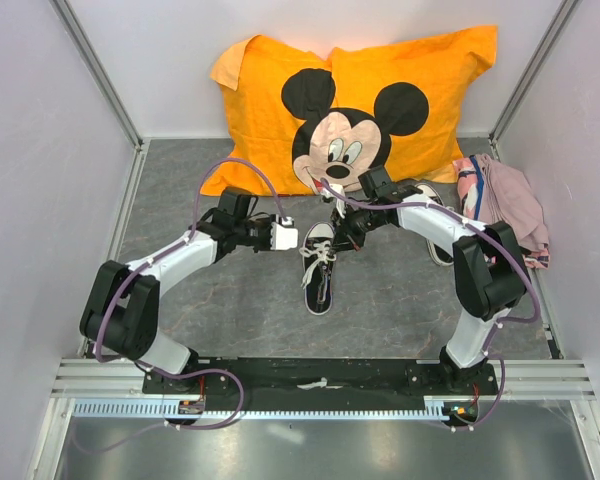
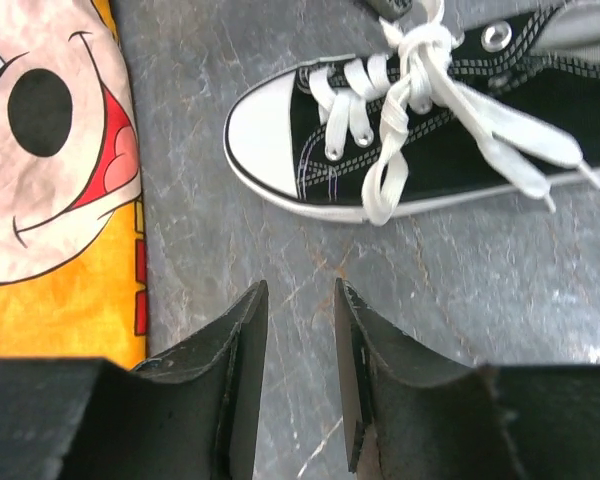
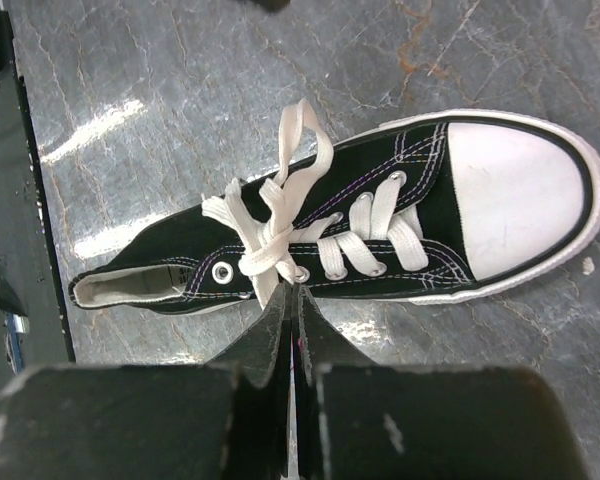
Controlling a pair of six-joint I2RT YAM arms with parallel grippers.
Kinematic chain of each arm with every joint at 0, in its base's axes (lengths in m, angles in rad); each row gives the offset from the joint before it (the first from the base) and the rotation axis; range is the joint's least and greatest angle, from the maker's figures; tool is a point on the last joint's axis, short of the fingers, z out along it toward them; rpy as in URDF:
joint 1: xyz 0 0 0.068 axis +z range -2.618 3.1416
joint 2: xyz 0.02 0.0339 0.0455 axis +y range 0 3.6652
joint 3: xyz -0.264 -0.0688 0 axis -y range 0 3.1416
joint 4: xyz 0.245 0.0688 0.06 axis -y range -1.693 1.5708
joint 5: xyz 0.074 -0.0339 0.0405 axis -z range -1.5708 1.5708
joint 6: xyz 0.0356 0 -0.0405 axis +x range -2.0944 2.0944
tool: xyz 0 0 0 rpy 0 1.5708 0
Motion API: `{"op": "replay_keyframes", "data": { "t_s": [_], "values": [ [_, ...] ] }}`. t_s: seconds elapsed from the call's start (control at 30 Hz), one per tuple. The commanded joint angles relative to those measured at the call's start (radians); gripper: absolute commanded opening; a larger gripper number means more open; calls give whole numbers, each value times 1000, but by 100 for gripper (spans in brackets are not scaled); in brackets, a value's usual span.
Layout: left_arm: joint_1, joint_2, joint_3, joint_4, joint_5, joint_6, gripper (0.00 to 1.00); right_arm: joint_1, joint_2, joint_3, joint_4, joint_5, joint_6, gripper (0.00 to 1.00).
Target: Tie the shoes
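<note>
One of the shoes (image 1: 320,285), black canvas with a white toe cap, lies mid-table with its toe toward the pillow. Its white laces (image 3: 270,240) are knotted over the tongue, and a loop (image 3: 302,135) falls over its far side. My right gripper (image 3: 292,290) is at the shoe's side just below the knot, shut on a lace strand that runs down between its tips. My left gripper (image 2: 300,288) hangs open over bare table, short of the toe cap (image 2: 265,130), holding nothing. The other shoe (image 1: 440,252) is mostly hidden behind my right arm.
An orange Mickey Mouse pillow (image 1: 280,80) fills the back of the table and reaches close to the left gripper (image 1: 296,240). A pink bundle of cloth (image 1: 500,200) lies at the right wall. White walls close in both sides.
</note>
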Motion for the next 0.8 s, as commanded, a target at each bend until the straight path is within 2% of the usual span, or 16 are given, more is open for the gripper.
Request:
{"op": "replay_keyframes", "data": {
  "t_s": [0.0, 0.27, 0.47, 0.77],
  "values": [
    [-9, -15, 15, 59, 81, -96, 39, -5, -48, -10, 43, 4, 39, 0],
    [-91, -49, -56, 86, 13, -88, 43, -6, -68, -31, 51, 10, 53, 0],
    [-139, 8, -17, 126, -7, -71, 50, -6, -76, -45, 60, 5, 75, 0],
    [-191, 98, 15, 189, -41, -14, 50, -6, -82, -54, 93, 7, 113, 0]
  ]
}}
